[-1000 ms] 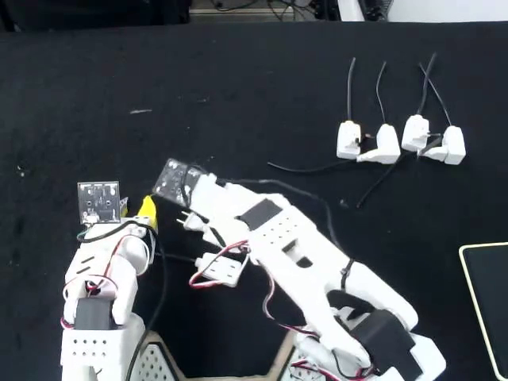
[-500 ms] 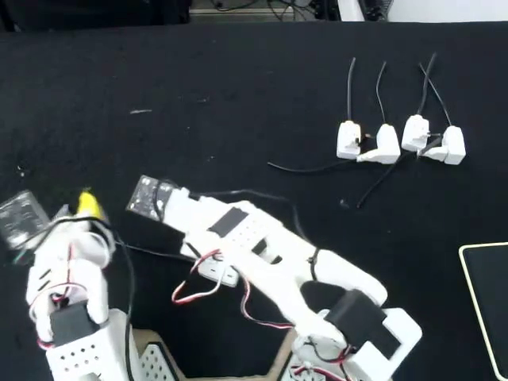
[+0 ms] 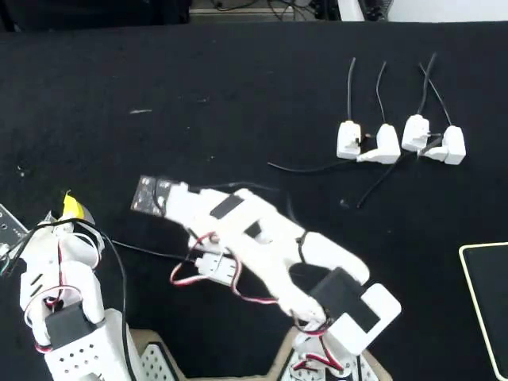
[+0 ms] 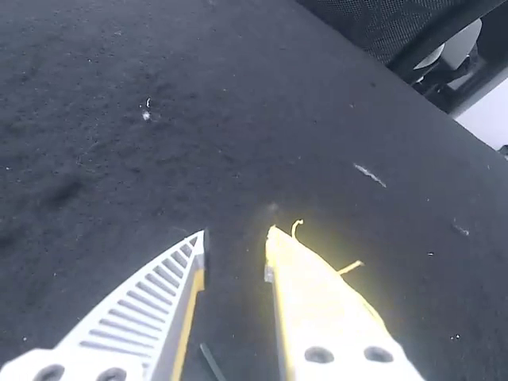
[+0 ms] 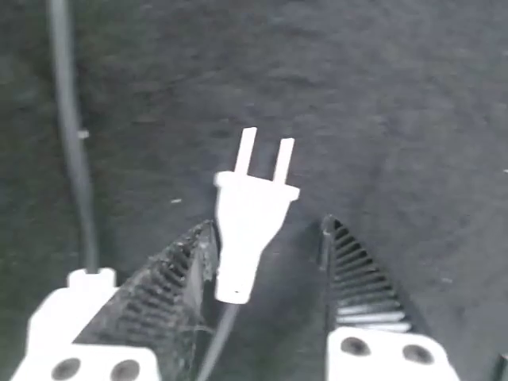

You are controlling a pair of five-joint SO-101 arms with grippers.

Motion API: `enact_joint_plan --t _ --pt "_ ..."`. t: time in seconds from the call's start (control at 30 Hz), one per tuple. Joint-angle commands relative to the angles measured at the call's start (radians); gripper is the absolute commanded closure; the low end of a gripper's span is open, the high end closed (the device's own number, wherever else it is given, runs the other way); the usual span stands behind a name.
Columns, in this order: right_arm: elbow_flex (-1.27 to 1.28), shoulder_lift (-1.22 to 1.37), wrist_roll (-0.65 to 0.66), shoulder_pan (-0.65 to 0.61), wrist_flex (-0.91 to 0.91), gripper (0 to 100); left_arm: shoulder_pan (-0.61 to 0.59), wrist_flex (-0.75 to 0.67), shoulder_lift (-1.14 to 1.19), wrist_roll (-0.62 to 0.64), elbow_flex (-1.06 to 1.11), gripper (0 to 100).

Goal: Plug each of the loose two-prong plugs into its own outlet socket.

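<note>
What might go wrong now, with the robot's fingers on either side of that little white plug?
1. The plug sits off-centre in the open right hand, close against one finger and apart from the other. Closing may twist it and leave the prongs askew.
2. A dark cable runs right beside the hand and might get snagged or dragged along when the plug is lifted.

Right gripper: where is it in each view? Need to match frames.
High view: right gripper sits left of centre, at the tip of the arm stretched up-left.
Left wrist view: the fingers here belong to the left gripper, open over the black cloth.
Right wrist view: its fingers stand open either side of a white two-prong plug.
Shared landmark: the black cloth.
</note>
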Motion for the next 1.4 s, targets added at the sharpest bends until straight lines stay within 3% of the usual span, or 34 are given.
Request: enact_joint_plan --t 0.0,0.27,0.6,0.8,0.93,1.1,1.37 --pt "-0.074 -0.007 0.005 0.043 0.017 80.9 -0.010 -0.002 -0.009 0.011 -0.071 87" --pt "-0.082 0.001 -0.046 0.023 -0.037 91.7 -0.010 -0.002 -0.009 0.011 -0.071 87" --pt "-0.084 0.004 -0.064 0.044 -0.048 90.3 -0.010 -0.002 -0.009 0.011 -0.070 87" --pt "-0.081 0.005 -0.012 0.069 -0.046 90.4 -0.010 -0.002 -0.009 0.011 -0.068 87" --pt "-0.082 0.010 -0.011 0.071 -0.046 99.2 -0.010 -0.002 -0.009 0.011 -0.068 87" --pt "-0.090 0.054 -0.011 0.071 -0.052 98.8 -0.010 -0.002 -0.009 0.011 -0.068 87" --pt "-0.239 0.140 -0.017 0.069 0.084 98.3 -0.010 -0.002 -0.009 0.011 -0.068 87"
